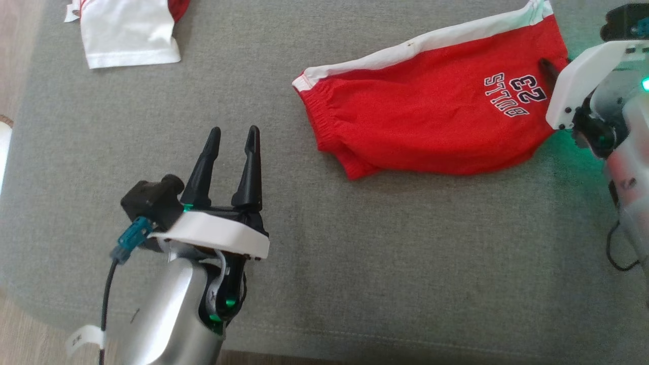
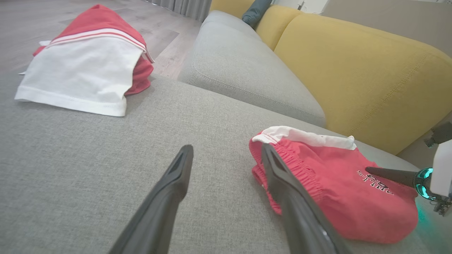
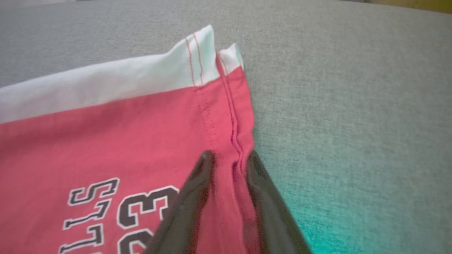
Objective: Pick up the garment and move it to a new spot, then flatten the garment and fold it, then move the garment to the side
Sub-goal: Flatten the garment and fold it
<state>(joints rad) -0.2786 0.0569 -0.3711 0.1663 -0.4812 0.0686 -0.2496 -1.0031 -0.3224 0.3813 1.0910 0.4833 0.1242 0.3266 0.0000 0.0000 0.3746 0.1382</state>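
**A:** What sat nearest?

**B:** The left gripper (image 1: 234, 131), at the near left over the bare grey cushion (image 1: 355, 253). Its claw was released, with the two fingers spread wide.

**A:** And the shorts?

**B:** The shorts (image 1: 431, 116) lay farther back and to the right on the same cushion, well apart from that gripper. They were red, with a white band along the far edge. The elastic waist pointed left and dark lettering sat near the right end.

**A:** Where was the right gripper?

**B:** The right gripper (image 3: 230, 155) was at the shorts' right end, on the hem (image 3: 233, 134). Its fingers (image 3: 197, 190) stood on either side of a raised ridge of red cloth. Both touched it, and the seam ran between them. I couldn't tell whether the claw was grasping that ridge or only straddling it.

**A:** Anything beyond that?

**B:** A second garment (image 1: 127, 35), white over red, lay at the far left, well apart from the shorts. In the left wrist view, a yellow sofa (image 2: 353, 70) stood past the cushion's far edge.
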